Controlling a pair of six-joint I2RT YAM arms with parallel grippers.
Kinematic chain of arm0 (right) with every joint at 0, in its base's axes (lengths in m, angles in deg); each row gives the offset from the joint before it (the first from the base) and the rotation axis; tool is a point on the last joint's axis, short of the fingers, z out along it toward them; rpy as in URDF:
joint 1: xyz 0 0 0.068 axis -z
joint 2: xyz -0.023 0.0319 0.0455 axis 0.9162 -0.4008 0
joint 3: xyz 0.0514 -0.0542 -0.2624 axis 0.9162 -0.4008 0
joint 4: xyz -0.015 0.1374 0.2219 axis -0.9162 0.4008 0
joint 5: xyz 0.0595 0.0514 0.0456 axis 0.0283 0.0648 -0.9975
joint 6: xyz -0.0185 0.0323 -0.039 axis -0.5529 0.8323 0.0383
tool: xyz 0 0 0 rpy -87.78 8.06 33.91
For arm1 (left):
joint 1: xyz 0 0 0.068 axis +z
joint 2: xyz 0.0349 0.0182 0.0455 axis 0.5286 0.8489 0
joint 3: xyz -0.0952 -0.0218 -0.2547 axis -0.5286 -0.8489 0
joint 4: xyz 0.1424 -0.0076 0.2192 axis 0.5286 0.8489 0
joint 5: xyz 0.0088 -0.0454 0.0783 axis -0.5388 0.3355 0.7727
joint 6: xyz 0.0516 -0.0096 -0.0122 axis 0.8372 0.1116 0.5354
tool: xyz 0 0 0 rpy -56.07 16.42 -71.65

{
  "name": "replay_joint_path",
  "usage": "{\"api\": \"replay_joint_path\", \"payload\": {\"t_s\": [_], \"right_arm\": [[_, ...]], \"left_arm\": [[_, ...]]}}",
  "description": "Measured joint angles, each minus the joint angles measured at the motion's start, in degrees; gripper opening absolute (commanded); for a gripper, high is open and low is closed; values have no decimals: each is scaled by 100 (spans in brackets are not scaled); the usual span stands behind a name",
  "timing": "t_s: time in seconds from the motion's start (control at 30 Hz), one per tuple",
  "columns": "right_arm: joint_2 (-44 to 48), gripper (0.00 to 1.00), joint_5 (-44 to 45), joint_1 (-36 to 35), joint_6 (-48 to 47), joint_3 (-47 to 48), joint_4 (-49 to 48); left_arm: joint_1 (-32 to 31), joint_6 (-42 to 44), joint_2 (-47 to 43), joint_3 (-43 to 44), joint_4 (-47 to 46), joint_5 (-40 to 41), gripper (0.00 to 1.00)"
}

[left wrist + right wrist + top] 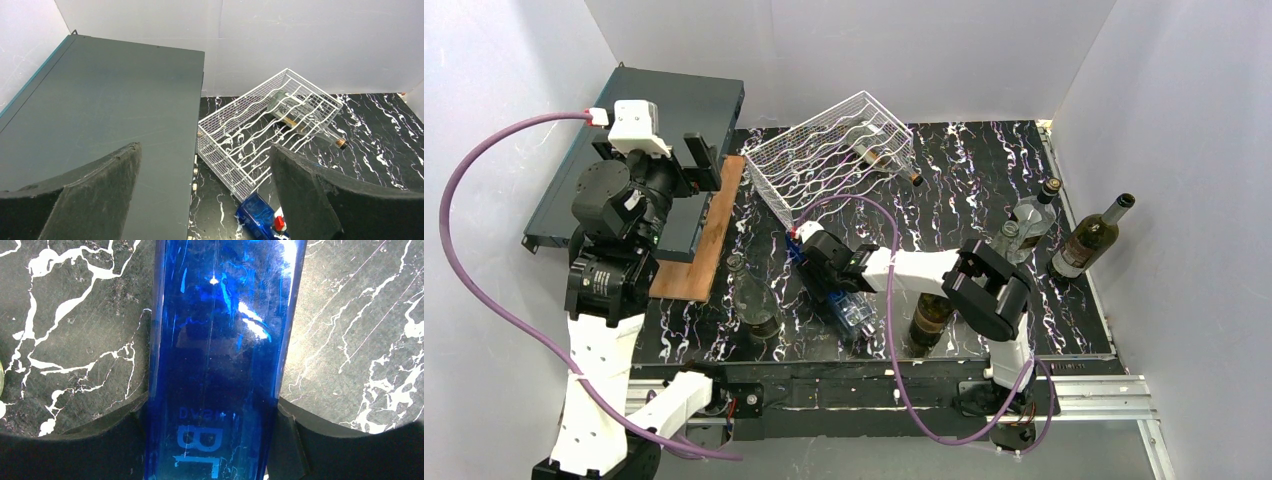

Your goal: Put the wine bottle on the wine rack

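Note:
The white wire wine rack (829, 160) stands tilted at the back of the marble mat, with one bottle (879, 155) lying in it; both also show in the left wrist view, the rack (260, 135) and the bottle (295, 120). A blue glass bottle (852, 310) lies on its side in front of the rack. My right gripper (824, 275) is shut on the blue bottle (220, 340), with a finger pressed on each side of its body. My left gripper (702, 163) is open and empty above the edge of the dark grey box (100, 115).
A wooden board (704, 235) lies beside the grey box (654, 130). An upright clear bottle (754, 300) stands near the front left. A brown bottle (929, 320) stands under my right arm. Three more bottles (1089, 240) stand at the right.

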Motion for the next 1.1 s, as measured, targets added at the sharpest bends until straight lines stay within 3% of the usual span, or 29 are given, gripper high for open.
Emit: {"api": "replay_joint_path", "payload": {"t_s": [0.07,0.53,1.1], "right_arm": [[20,1,-2,-2,11,-22,-4],[835,1,682,-4,125,-885,295],[855,1,789,247,-114,-643,94]], "left_arm": [[-52,35,-26,-48,-50,44,99],[-151,151,-374,-741,-363,664,99],[-210,184,-476,-1099,-509,852,99]]}}
